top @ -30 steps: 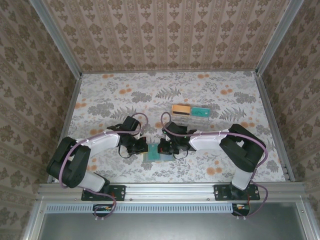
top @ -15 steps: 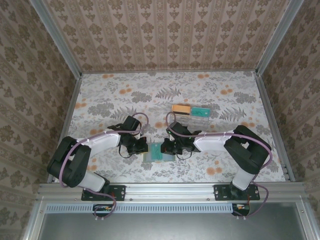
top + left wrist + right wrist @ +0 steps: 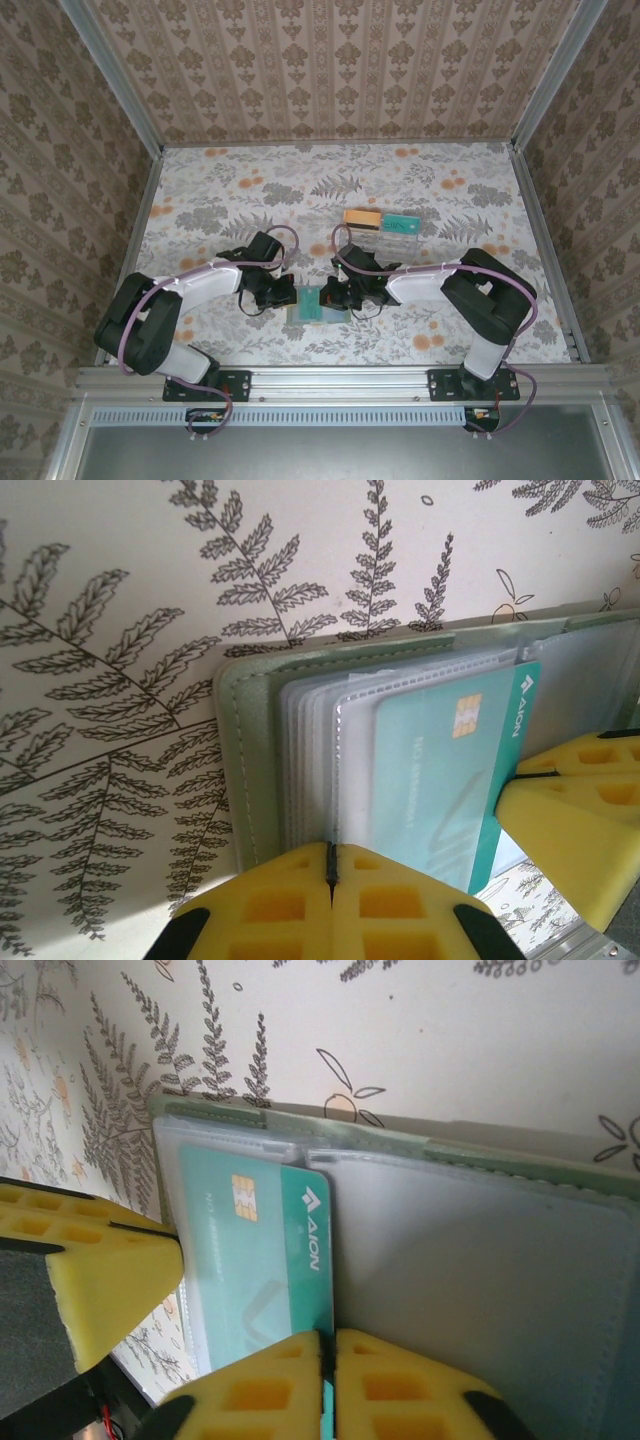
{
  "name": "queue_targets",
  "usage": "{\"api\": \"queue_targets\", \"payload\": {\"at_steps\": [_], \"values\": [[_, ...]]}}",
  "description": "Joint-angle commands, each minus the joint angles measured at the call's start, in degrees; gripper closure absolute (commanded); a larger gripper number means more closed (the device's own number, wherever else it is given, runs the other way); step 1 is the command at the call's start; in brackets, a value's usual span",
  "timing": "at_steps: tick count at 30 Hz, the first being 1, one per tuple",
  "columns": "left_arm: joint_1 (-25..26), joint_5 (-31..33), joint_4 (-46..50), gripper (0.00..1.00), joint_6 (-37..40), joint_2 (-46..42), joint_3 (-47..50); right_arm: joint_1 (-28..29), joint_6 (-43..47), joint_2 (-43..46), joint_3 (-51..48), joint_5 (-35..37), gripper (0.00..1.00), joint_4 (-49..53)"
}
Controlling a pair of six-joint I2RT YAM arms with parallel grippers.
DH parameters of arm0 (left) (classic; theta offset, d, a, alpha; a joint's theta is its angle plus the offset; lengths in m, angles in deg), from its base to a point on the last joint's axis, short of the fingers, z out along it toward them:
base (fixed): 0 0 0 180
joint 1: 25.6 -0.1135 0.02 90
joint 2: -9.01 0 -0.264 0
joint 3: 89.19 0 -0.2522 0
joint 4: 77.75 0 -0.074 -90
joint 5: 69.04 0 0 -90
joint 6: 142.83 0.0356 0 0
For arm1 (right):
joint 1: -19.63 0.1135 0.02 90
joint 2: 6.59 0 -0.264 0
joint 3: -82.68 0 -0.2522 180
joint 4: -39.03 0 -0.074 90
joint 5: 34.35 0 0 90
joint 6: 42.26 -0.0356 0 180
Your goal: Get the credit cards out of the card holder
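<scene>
**Near field, 6 o'clock.** The card holder [image 3: 240, 760] lies open and flat close to the table's front edge, between the two claws.

- **Left gripper [image 3: 331, 875]:** its fingers are pressed together on the left edge of the holder's clear sleeves, pinning them.
- **Right gripper [image 3: 327, 1365]:** its fingers are closed on the lettered edge of the teal card [image 3: 430, 770]. The card's lettered edge stands just proud of its sleeve.
- **Axes:** the holder's long axis runs 9 to 3 o'clock. The card's runs roughly 6 to 12, with the lettered edge toward 3 o'clock and the fold.

**Far field, 1 o'clock.** A tan-orange card [image 3: 359, 216] and a second teal card [image 3: 402, 224] lie side by side at a clear tray [image 3: 383, 240]. Whether they are in it or on it cannot be told.

**Judgement:** two cards appear already out. The card in hand is barely started and nearly all of it remains sleeved.
</scene>
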Motion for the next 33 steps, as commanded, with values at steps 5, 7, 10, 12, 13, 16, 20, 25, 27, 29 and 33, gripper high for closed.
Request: {"api": "queue_targets", "payload": {"at_steps": [5, 7, 10, 12, 13, 16, 20, 25, 27, 29, 33], "values": [[0.48, 2.89, 3.64, 1.0, 1.35, 1.99, 0.04, -2.27, -0.03, 3.08, -3.95, 0.09, 1.0, 0.6], [0.48, 2.92, 3.83, 1.0, 1.5, 1.95, -0.04, -2.84, 0.66, 4.71, -4.66, 0.4, 1.0, 1.79], [0.47, 3.07, 3.96, 1.0, 1.58, 2.08, -0.06, -3.85, 1.77, 7.5, -5.74, 0.77, 1.0, 3.75], [0.48, 3.06, 3.91, 1.0, 1.61, 2.09, -0.15, -4.4, 2.63, 9.47, -6.29, 0.86, 1.0, 5.36], [0.48, 3.05, 3.91, 1.0, 1.65, 2.01, -0.19, -4.6, 3.32, 10.65, -6.38, 0.96, 1.0, 6.34], [0.48, 3.06, 4.09, 1.0, 1.73, 2.0, -0.52, -5.1, 5.81, 14.6, -6.15, 1.91, 1.0, 10.52], [0.48, 2.89, 4.39, 1.0, 1.95, 1.92, -1.19, -5.13, 9.91, 19.75, -4.34, 3.18, 1.0, 17.4], [0.4, 2.89, 4.96, 1.0, 2.53, 1.47, -2.63, -5.21, 15.29, 23.95, 0.24, 3.54, 1.0, 26.08], [0.39, 2.74, 5.27, 1.0, 2.59, 1.19, -3.4, -5.21, 18.56, 24.6, 3.51, 4.01, 1.0, 31.0], [0.39, 2.63, 5.49, 1.0, 2.83, 0.57, -4.21, -5.22, 22.35, 25.37, 7.11, 5.14, 1.0, 36.15], [-0.29, 2.63, 6.1, 0.87, 3.35, -1.53, -6.25, -5.21, 32.35, 27.06, 14.94, 11.49, 1.0, 48.09]]}}
